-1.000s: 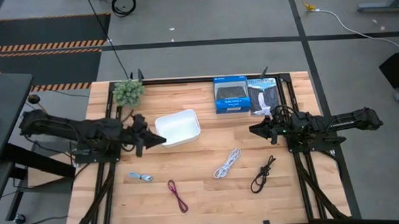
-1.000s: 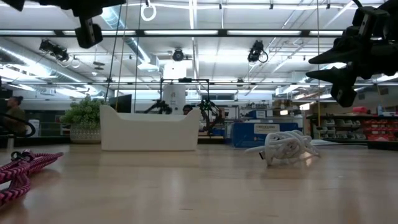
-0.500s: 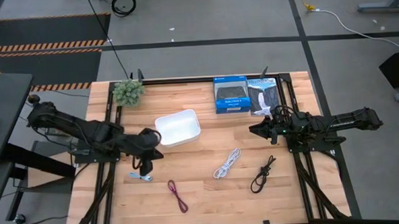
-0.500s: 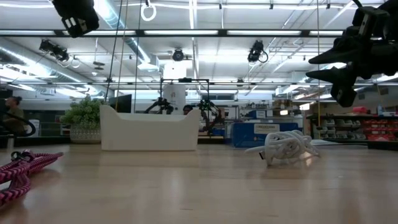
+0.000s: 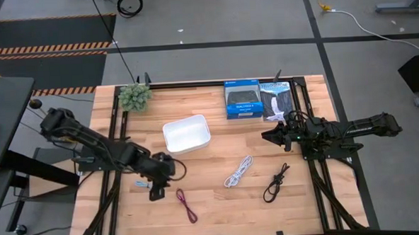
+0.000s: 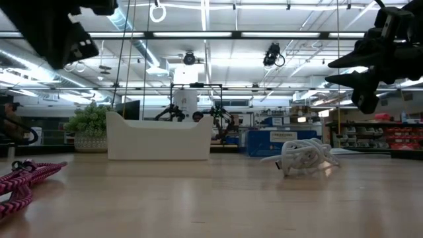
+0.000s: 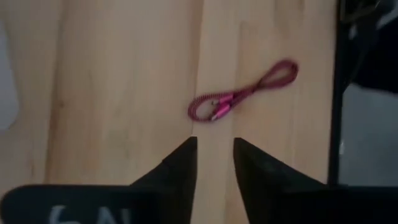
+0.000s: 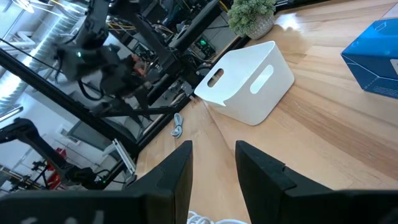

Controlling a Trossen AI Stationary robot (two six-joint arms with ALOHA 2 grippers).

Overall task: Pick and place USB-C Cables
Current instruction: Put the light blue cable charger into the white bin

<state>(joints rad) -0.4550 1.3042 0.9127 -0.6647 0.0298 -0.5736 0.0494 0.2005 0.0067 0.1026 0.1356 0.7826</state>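
Four USB-C cables lie on the wooden table. The maroon one (image 5: 186, 205) (image 7: 242, 96) is near the front edge, the white one (image 5: 238, 171) is mid-table, and the black one (image 5: 275, 182) is to its right. The silver-grey one (image 8: 178, 124) lies under my left arm in the high view. My left gripper (image 5: 156, 193) (image 7: 214, 149) hovers open, tipped downward, just left of the maroon cable. My right gripper (image 5: 269, 136) (image 8: 214, 162) waits open and level at the right, above the table.
A white tray (image 5: 187, 133) stands at the middle left. Behind it, a small potted plant (image 5: 134, 96) sits at the far left corner. Two retail boxes (image 5: 243, 100) lie at the far edge. Dark frame rails run along both table sides.
My left gripper has swung from beside the white tray toward the table's near edge and come lower. It has tipped from level to pointing steeply down, and now hangs over the wood between the silver-grey and maroon cables. No cable has moved.
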